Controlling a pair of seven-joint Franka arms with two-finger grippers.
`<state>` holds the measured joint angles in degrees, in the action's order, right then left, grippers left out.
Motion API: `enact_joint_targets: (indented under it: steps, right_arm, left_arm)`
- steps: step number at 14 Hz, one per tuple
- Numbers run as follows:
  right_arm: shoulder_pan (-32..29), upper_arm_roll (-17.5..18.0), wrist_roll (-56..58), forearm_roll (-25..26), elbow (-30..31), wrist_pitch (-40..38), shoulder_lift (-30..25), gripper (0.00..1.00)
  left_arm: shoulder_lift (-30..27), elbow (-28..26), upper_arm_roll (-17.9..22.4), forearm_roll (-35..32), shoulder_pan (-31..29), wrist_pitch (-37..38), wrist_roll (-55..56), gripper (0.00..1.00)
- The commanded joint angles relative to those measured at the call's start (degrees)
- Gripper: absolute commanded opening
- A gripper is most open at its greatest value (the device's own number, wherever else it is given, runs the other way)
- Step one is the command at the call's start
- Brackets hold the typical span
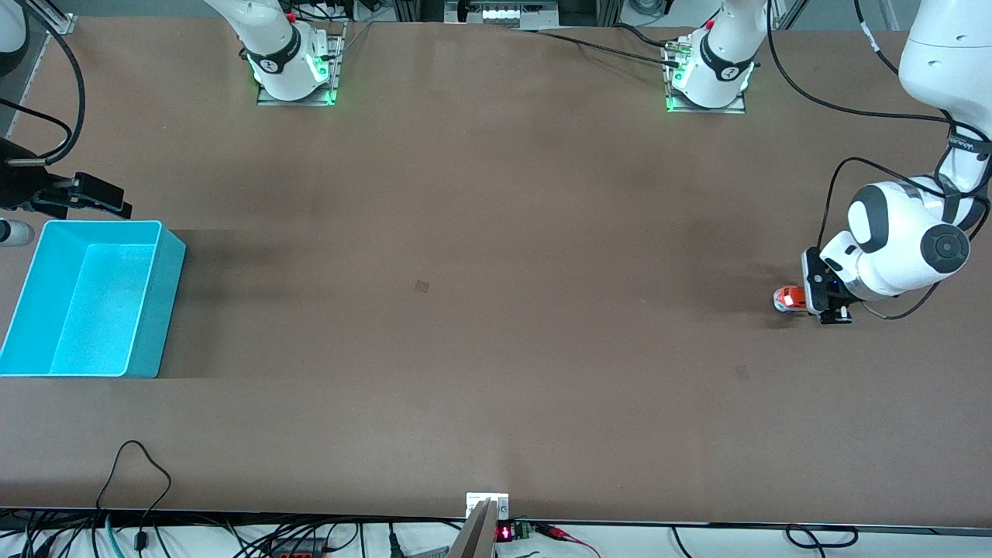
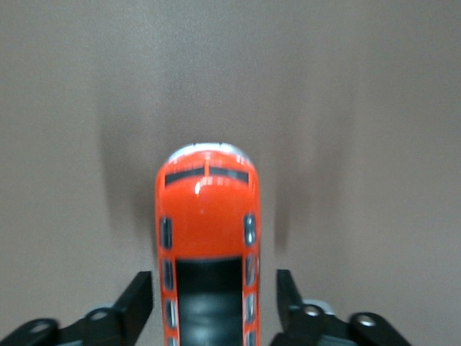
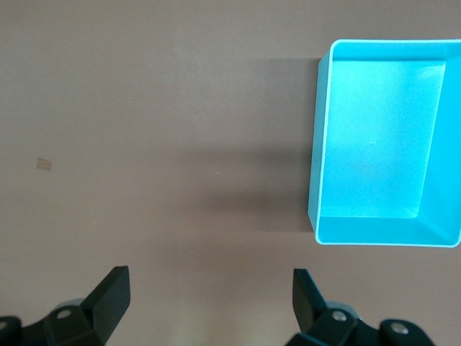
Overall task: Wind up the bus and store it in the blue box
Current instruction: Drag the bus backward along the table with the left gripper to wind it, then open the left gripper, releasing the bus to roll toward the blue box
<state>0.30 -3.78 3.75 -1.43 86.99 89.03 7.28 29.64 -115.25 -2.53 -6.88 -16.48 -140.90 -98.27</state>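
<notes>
The small orange-red bus stands on the table at the left arm's end. In the left wrist view the bus shows its orange roof, dark roof panel and whitish front. My left gripper is low over the bus, open, with one finger on each side of the body and a small gap on both sides. The blue box stands empty at the right arm's end and also shows in the right wrist view. My right gripper waits open and empty above the table beside the box.
A small square mark lies on the brown table near its middle. A white cylindrical object sits at the table's edge beside the box. Cables run along the table edge nearest the front camera.
</notes>
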Motion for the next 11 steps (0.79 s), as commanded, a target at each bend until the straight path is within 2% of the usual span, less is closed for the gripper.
enact_joint_targets:
  steps: [1, 7, 11]
  right_arm:
    - [0.0, 0.1, -0.1, -0.7, -0.4, -0.4, 0.0, 1.0]
    - [0.0, 0.1, -0.1, -0.7, -0.4, -0.4, 0.0, 1.0]
    - [0.1, 0.1, -0.3, -0.7, -0.4, -0.4, 0.0, 1.0]
  left_arm:
    - [-2.0, 1.7, -1.8, -0.5, -0.4, 5.4, 0.5, 1.0]
    - [-7.0, 1.7, -2.7, -0.5, -0.4, 13.0, 5.2, 1.0]
    - [-14.0, 1.8, -2.7, -0.4, -0.4, 22.4, 10.1, 1.0]
